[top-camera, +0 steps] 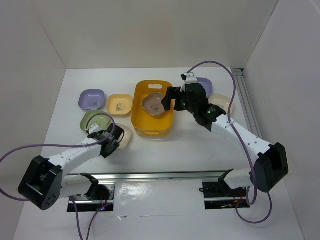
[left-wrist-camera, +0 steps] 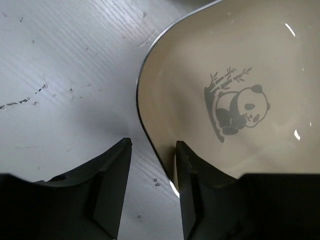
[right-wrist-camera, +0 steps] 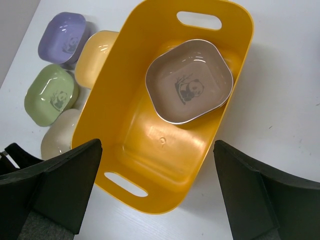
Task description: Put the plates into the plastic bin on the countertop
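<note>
**Plastic bin** [top-camera: 150, 127]: yellow-orange tub with a handle slot at each end; stands on the white desk [top-camera: 200, 145], about mid-way across it.

**Brown-mauve plate** [top-camera: 154, 104]: inside the bin at its far end, face up, just below the far handle slot; panda print at centre.

**Plates left of the bin, all on the desk:**
- lavender plate [top-camera: 92, 99], farthest left;
- yellow-orange plate [top-camera: 120, 104], just beside the bin wall;
- green plate [top-camera: 97, 120], nearer the arm bases;
- cream plate [left-wrist-camera: 240, 75], nearest, with a panda print at centre.

**Plates right of the bin, partly hidden by the right arm [top-camera: 240, 135]:**
- second lavender plate [top-camera: 205, 84];
- second cream plate [top-camera: 222, 102].

**Left jaws:** low at the edge of the cream plate; parted by a narrow gap; the plate's rim runs between the two fingers [left-wrist-camera: 112, 165], one over bare desk and the other over the plate's inside; not closed on the rim; whether either finger touches it cannot be told.

**Right jaws:** over the bin, beside the brown-mauve plate; spread wide; holding nothing.
</note>
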You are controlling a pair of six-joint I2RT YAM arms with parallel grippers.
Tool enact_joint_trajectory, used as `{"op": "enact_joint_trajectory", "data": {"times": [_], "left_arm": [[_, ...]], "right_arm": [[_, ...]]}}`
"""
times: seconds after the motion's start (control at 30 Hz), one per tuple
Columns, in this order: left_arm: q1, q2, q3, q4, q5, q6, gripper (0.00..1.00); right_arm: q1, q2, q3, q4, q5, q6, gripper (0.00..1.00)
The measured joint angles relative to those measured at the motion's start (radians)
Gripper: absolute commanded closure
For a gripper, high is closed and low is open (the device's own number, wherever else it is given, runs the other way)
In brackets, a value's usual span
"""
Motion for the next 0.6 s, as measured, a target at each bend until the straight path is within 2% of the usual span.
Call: {"op": "enact_joint_trajectory", "data": {"times": [0.1,0.13,0.23,0.27,0.43,0.6], "left_arm": [[0.0,-0.004,-0.028,0.01,0.007,-0.037,0.68],[0.0,-0.011,-0.036,0.007,0.008,-0.051,0.84],[0.003,-0.066,-0.046,0.036,0.006,-0.095,0.91],[0.003,-0.086,-0.046,0.039,0.007,-0.103,0.99],[-0.01,-0.145,-0.074,-0.028,0.012,-0.148,1.0],[-0.068,-0.34,-0.079,-0.217,0.016,-0.186,1.0]], "right_arm": [[0.0,0.0,0.0,0.008,-0.004,-0.001,0.0],[0.0,0.0,0.0,0.008,-0.005,-0.002,0.0],[-0.001,0.0,0.0,0.009,-0.01,-0.002,0.0],[-0.002,0.0,0.0,0.009,-0.011,-0.002,0.0],[-0.006,0.0,0.0,0.011,-0.014,-0.002,0.0],[-0.007,0.0,0.0,0.011,-0.018,-0.002,0.0]]}}
